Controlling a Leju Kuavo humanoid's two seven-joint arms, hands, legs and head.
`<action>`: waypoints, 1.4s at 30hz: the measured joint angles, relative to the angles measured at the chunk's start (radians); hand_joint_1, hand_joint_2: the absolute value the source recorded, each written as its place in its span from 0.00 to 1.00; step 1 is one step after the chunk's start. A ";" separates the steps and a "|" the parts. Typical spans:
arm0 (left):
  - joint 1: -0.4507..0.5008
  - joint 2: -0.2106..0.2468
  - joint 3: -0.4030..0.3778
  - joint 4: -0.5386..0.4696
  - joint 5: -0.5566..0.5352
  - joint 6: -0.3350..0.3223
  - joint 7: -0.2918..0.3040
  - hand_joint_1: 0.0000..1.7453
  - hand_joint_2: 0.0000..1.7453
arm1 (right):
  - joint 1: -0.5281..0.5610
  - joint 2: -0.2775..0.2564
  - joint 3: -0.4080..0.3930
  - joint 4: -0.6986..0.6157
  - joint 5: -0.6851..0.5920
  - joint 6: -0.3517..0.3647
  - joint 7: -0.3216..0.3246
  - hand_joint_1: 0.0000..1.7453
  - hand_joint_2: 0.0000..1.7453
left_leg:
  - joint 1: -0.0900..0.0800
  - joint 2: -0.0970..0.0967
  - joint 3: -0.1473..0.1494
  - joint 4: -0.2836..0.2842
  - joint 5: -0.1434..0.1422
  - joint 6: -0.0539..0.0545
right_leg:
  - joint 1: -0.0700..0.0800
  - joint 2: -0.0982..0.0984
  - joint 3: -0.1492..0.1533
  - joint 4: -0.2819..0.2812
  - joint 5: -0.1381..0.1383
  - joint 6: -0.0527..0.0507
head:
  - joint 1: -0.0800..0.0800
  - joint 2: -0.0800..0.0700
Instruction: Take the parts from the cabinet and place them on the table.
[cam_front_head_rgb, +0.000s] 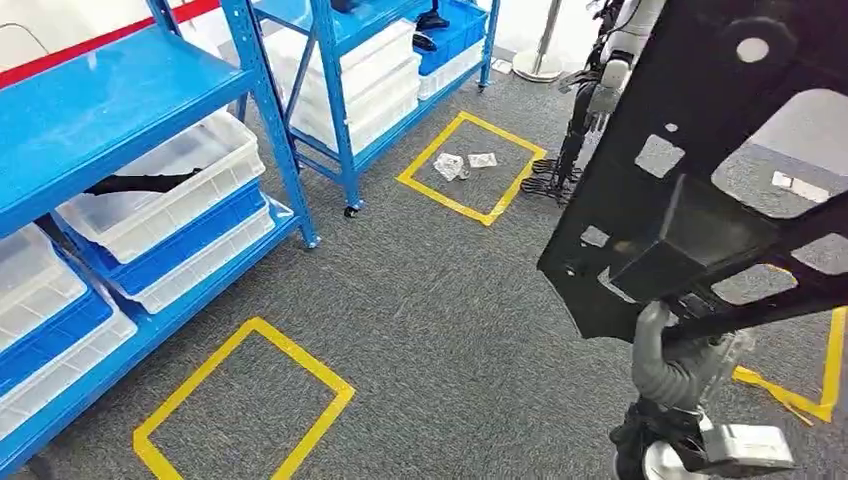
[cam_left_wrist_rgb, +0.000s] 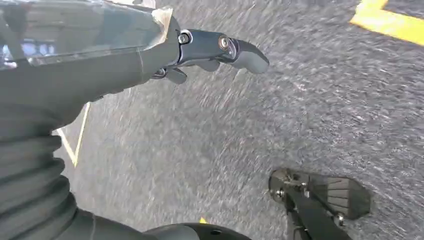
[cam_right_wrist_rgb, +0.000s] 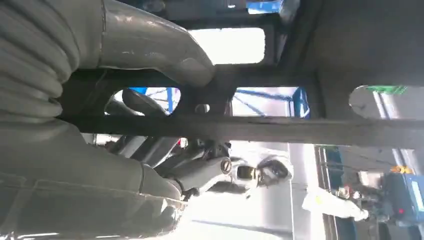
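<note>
Your right hand (cam_front_head_rgb: 690, 365) grips the black part (cam_front_head_rgb: 700, 180) from below, its long axis rising up and away; the left hand (cam_left_wrist_rgb: 215, 50) hangs empty, fingers loosely extended, over the carpet (cam_left_wrist_rgb: 300, 110); no counter seen

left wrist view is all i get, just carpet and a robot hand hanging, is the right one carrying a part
Observer: Yes. In the head view the right robot hand holds a large black part with cutouts, raised over the carpet.
Operator: solid grip?
Observer: The right wrist view shows its thumb pressed on one of the part's bars.
Operator: where are the shelves
Observer: The blue shelving with white bins stands to the robot's left in the head view.
Operator: left robot hand empty?
Observer: Yes, the left robot hand holds nothing.
</note>
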 joint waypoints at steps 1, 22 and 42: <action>0.003 0.001 0.000 0.000 0.001 0.007 0.000 0.00 1.00 | 0.008 0.000 -0.001 0.000 -0.003 0.000 0.000 1.00 1.00 | 0.000 0.015 -0.001 0.000 -0.001 0.000 | 0.000 -0.001 -0.034 0.074 -0.023 0.002 | 0.001 0.000; 0.026 0.037 -0.022 -0.001 -0.008 0.013 -0.015 0.00 1.00 | 0.090 0.013 0.015 -0.009 -0.028 -0.025 0.003 1.00 1.00 | 0.019 -0.111 -0.002 0.028 -0.022 -0.049 | -0.005 0.080 0.127 -0.214 0.085 -0.030 | -0.016 0.000; 0.017 -0.003 -0.021 0.001 -0.010 -0.026 0.011 0.00 1.00 | 0.106 -0.010 0.040 -0.084 0.053 -0.041 0.046 1.00 1.00 | -0.006 0.118 0.021 0.004 -0.025 -0.042 | 0.001 -0.048 0.134 -0.217 0.073 -0.011 | -0.007 0.000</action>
